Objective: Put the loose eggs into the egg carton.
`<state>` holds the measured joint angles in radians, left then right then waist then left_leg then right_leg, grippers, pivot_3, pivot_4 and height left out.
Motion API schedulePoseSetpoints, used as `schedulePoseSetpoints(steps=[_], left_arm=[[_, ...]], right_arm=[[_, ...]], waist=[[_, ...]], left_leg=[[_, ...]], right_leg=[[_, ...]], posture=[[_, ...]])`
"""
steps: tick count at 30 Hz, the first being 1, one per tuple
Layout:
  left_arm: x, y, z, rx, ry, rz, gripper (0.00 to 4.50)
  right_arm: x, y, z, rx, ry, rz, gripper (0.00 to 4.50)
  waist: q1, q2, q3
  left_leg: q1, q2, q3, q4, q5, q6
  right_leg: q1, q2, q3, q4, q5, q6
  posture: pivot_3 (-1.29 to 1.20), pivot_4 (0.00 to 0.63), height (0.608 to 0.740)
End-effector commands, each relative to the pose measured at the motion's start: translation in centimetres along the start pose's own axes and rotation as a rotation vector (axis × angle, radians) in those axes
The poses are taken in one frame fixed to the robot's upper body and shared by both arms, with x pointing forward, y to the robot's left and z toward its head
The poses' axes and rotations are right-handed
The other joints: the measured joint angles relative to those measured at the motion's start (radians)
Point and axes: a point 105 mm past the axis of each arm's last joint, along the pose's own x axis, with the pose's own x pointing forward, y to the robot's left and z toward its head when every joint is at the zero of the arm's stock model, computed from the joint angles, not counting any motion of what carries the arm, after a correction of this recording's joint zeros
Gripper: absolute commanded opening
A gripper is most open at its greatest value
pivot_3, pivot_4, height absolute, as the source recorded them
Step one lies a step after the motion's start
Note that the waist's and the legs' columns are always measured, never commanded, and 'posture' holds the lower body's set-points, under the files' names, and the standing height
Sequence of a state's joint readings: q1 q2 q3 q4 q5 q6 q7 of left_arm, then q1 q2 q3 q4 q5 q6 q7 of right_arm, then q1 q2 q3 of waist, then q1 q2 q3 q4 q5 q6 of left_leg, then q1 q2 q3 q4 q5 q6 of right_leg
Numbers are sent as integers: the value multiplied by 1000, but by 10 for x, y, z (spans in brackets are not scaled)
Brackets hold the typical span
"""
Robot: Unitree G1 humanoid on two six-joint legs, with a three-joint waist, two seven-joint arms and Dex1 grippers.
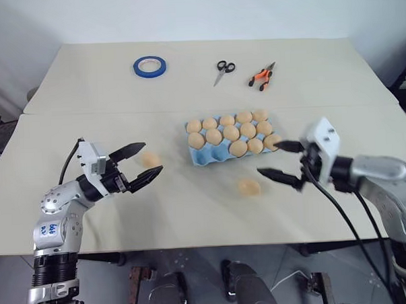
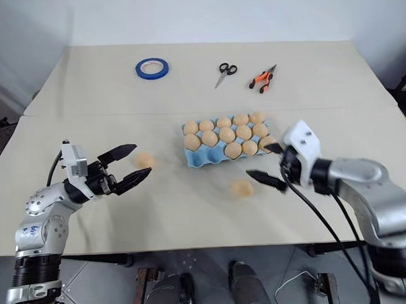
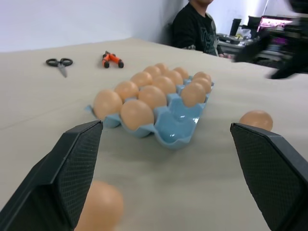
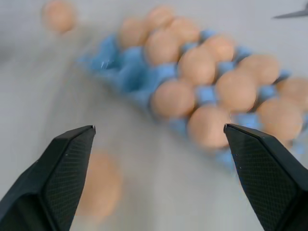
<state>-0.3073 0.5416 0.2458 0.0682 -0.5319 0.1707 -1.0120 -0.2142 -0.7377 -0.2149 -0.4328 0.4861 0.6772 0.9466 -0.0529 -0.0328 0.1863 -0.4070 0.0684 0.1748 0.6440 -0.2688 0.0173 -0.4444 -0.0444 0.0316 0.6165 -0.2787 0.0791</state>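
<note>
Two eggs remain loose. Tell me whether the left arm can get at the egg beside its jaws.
Probably yes: the left gripper is open, the loose egg lies on bare table just beyond its tips, and nothing stands between them.

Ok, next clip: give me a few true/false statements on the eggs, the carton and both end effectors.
1. Two loose eggs lie on the table. True.
2. The egg carton is completely full. False: cups at its near left corner are empty.
3. The right end effector holds an egg. False: it is open and empty.
4. The left end effector is open beside an egg. True.
5. The scissors lie inside the carton. False: they lie on the table beyond it.
</note>
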Motion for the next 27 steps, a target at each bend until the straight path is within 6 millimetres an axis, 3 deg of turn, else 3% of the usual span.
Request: schedulePoseSetpoints(steps=[1,8,14,19,22,27], left_arm=[[-6,8,7,29,-13,9,4500],[-20,19,3,28,19,41,4500],[-22,20,4,33,20,50,4500],[-23,20,5,37,21,50,4500],[-21,19,7,40,15,48,4500],[-16,12,7,26,11,11,4500]], right_arm=[[-24,5,3,-60,-91,33,4475],[-56,13,-28,-29,-93,56,4475],[-55,15,-35,-22,-88,41,4475],[-40,16,-29,-35,-113,22,4475],[-18,16,-19,-9,-158,-28,4475],[15,22,-33,21,-104,-20,4475]], waist=[[-3,0,0],[-3,-1,0],[-3,-1,0],[-2,-1,0],[-5,-1,0],[-2,-1,0]], left_leg=[[1,0,1,1,0,0],[2,-1,1,4,-1,-1],[2,-1,0,4,0,-2],[2,-1,0,4,0,-2],[2,-1,0,3,0,-3],[2,-1,-1,3,0,-4]], right_leg=[[0,0,1,1,0,0],[2,-2,1,3,1,1],[2,-2,1,4,1,0],[1,-3,1,4,1,0],[1,-2,1,4,1,0],[1,-3,1,5,-1,-5]], posture=[[0,150,740],[0,150,740],[0,150,740],[0,150,740],[0,150,740],[0,150,740]])
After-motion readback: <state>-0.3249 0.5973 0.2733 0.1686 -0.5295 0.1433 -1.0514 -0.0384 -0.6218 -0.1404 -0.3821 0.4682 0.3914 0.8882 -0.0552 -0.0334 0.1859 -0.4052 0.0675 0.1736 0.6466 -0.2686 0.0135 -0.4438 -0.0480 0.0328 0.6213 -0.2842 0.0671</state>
